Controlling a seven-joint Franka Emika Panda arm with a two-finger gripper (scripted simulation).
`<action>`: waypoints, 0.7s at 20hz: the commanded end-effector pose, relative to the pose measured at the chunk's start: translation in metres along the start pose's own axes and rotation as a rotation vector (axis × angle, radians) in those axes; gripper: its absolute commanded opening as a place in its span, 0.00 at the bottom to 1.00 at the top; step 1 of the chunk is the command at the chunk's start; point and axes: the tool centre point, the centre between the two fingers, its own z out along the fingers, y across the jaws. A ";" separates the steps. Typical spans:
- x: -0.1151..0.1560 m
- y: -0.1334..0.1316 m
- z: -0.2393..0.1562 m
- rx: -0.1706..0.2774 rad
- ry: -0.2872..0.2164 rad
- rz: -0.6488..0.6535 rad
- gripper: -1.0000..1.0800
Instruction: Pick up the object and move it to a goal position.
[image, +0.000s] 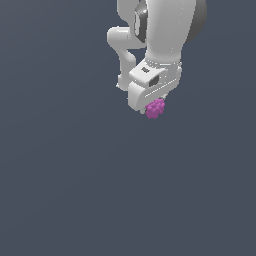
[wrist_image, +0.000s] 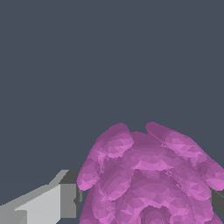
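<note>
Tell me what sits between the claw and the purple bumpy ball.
Nothing visible. The purple bumpy ball sits right at the claw, filling the wrist view beside one finger; only plain background surrounds them.

The white arm (image: 160, 30) hangs downward, its gripper (image: 152, 102) apparently closed on something held.

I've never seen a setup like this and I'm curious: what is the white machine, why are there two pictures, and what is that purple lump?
These are simulator renders, not photos. The white machine is a robot arm ending in a gripper, a two-fingered clamp. One picture comes from a camera off the arm, showing the whole scene; the other from a camera on the wrist, looking past the fingers. The purple lump is a small bumpy ball, raspberry-like, sitting at the gripper's tip between the fingers, apparently gripped. It looks huge in the wrist view only because that camera is close. Everything else is plain grey background; nothing else is visible.
</note>
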 end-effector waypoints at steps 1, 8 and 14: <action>0.001 -0.020 -0.025 0.000 -0.001 0.000 0.00; 0.005 -0.072 -0.094 0.001 0.000 -0.001 0.00; 0.010 -0.106 -0.142 0.002 0.001 0.000 0.00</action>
